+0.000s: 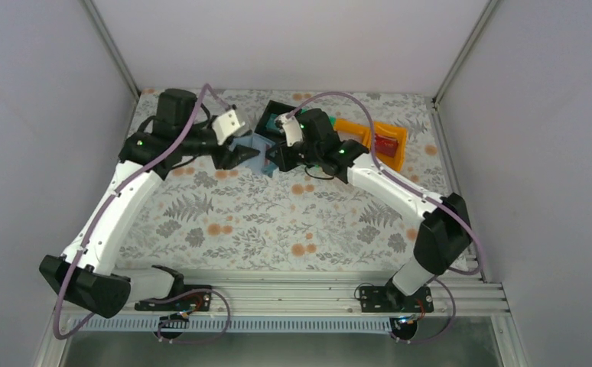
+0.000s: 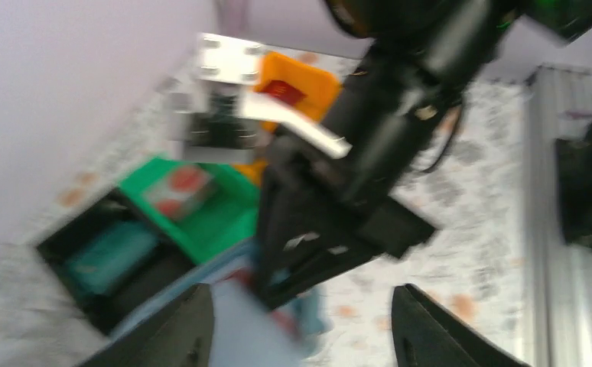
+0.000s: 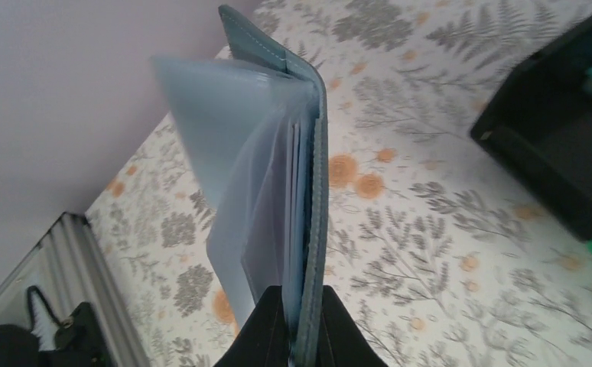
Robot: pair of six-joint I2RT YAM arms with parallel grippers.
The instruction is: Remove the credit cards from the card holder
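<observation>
From the right wrist and from above, the card holder (image 3: pixel 308 153) is seen pinched in the right gripper (image 3: pixel 297 321). The left gripper (image 2: pixel 300 306) is parted, gripping nothing; a teal card (image 2: pixel 113 256) is held in the black bin (image 2: pixel 67 238).

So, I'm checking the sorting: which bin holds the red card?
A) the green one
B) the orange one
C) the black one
B: the red card lies inside the orange bin, at the table's far right.

Card holder (image 3: pixel 320 199): blue-teal cover, pale blue translucent pockets (image 3: pixel 255 153). Tablecloth (image 1: pixel 278 222): white, grey fern print, orange blossoms. Orange bin (image 1: pixel 369 131) holds red card (image 1: pixel 385 145); black bin (image 2: pixel 71 237), teal card (image 2: pixel 113 252); green bin (image 2: pixel 228 222), pale red-marked card (image 2: pixel 178 191).
</observation>
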